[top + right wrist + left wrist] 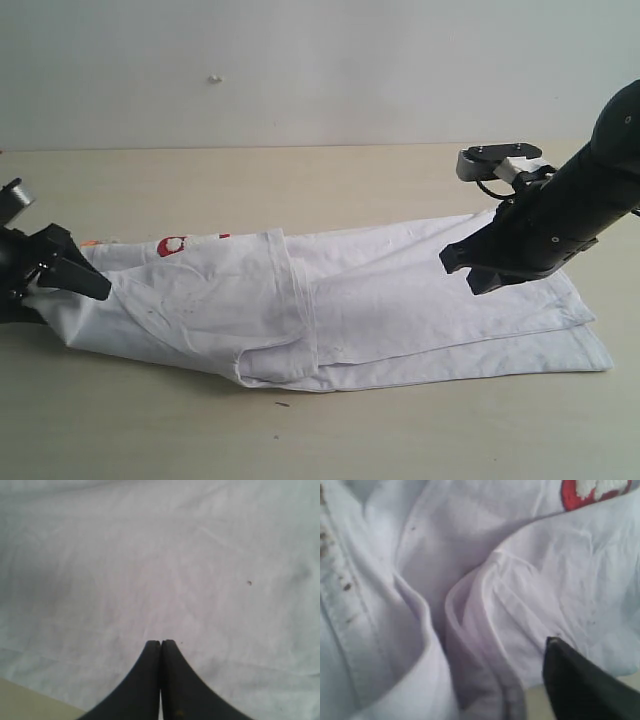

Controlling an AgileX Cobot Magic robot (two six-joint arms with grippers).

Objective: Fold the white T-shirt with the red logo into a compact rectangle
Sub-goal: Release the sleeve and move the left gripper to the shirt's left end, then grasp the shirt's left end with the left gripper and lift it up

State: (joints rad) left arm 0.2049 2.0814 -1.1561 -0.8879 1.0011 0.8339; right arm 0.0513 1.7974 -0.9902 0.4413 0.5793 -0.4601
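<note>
The white T-shirt (400, 300) lies on the table as a long band folded lengthwise, one sleeve turned over its middle. Part of the red logo (172, 245) peeks out near its left end and shows again in the left wrist view (592, 492). My left gripper (92, 287) is at that left end, open, with bunched hem folds (470, 645) in front of its one visible finger (580, 685); the other finger is hidden behind the cloth. My right gripper (450, 264) hovers over the right half, shut and empty, above flat cloth (160, 570).
The tan table (300, 180) runs back to a pale wall (300, 60). A small dark speck (282, 405) lies on the table in front of the shirt. The right arm's grey camera bracket (495, 160) sticks out above the shirt's far right corner.
</note>
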